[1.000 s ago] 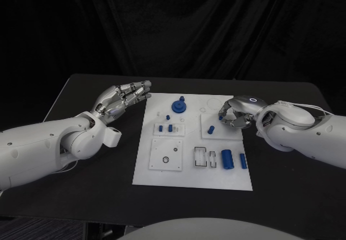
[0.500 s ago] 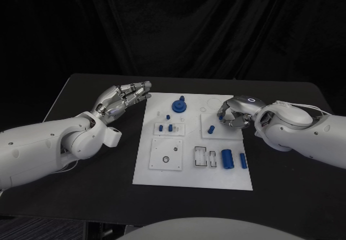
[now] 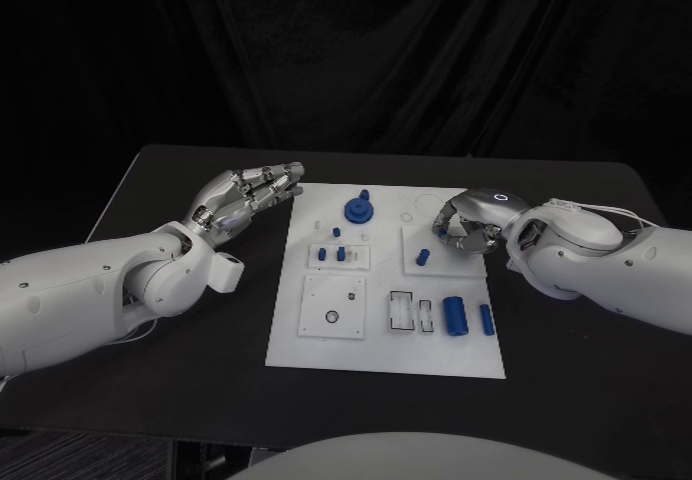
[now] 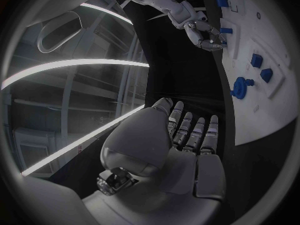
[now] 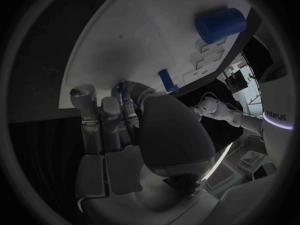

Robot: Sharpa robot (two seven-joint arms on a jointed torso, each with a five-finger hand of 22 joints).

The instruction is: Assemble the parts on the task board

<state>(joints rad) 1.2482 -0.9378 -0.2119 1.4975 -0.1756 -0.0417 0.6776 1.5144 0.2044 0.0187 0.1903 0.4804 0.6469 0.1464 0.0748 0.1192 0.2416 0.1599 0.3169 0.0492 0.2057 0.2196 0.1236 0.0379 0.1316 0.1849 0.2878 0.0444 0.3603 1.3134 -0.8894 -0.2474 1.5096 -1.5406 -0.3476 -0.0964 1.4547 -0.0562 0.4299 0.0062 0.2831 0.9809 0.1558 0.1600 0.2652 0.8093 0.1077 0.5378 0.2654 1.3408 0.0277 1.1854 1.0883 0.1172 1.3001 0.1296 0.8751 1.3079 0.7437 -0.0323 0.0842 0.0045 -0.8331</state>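
Readable writing is scarce: in the right wrist view you can make out part of a word in pale letters on a white housing at the right edge, too partial to read with confidence.

Your right hand (image 3: 464,232) sits over the far right part of the task board (image 3: 387,355), fingers curled downward. In its wrist view a small blue peg (image 5: 119,91) shows between its fingertips, so it appears to pinch that piece, though the contact itself is partly hidden. Just beside those fingers, toward the robot, a short blue pin (image 3: 423,258) lies on a raised white square. Further toward the robot from that hand lie a fat blue cylinder (image 3: 454,317) and a slimmer blue bar (image 3: 486,319), next to two rectangular cutouts.

Your left hand (image 3: 245,197) hovers off the board's far left corner above the bare black tabletop (image 3: 173,180), fingers straight and close together, holding nothing. Nearest it on the board is a blue gear-like piece with a stem (image 3: 358,209); two small blue blocks (image 3: 330,256) stand on a white tile further toward the robot.

The board is a flat matte white plate with square raised tiles. Dark tabletop lies on all sides of it, widest beside the left arm.
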